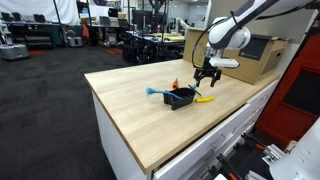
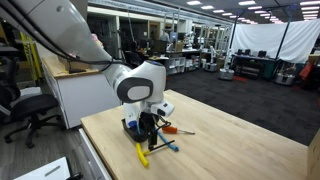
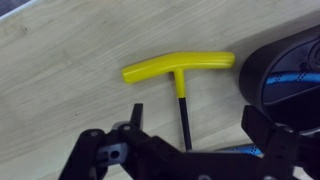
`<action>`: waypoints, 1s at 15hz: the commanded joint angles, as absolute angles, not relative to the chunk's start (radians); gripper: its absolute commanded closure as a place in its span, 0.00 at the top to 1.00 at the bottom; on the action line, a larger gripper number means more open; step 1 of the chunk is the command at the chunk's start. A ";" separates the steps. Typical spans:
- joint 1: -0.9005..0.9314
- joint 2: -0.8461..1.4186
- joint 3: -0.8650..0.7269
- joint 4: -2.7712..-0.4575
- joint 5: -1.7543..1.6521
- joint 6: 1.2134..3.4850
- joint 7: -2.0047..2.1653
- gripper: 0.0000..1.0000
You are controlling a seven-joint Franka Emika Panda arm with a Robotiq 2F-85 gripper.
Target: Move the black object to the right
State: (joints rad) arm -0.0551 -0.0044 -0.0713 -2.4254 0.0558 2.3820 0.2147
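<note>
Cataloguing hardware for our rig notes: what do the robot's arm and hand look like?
The arm is white, with smooth rounded casings and a bulbous wrist segment ringed in dark grey. The hand is black, with two jointed, angular fingers. No markings are legible.

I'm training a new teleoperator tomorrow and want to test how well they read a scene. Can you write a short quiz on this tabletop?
1. True or false: the gripper is open and holds nothing.
2. What colour is the handle of the T-handle tool in the wrist view? A red, B yellow, C green.
3. Fill in: the black tray stands on a ____ table.

Key: 1 true; 2 B; 3 wooden.
</note>
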 commanded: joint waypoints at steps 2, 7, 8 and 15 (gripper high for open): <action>-0.049 0.115 -0.067 -2.385 0.010 2.448 0.273 1.00; -0.043 0.165 -0.078 -2.383 -0.014 2.478 0.296 1.00; -0.042 0.171 -0.079 -2.384 -0.018 2.486 0.295 0.75; -0.043 0.191 -0.089 -2.381 -0.017 2.493 0.303 0.30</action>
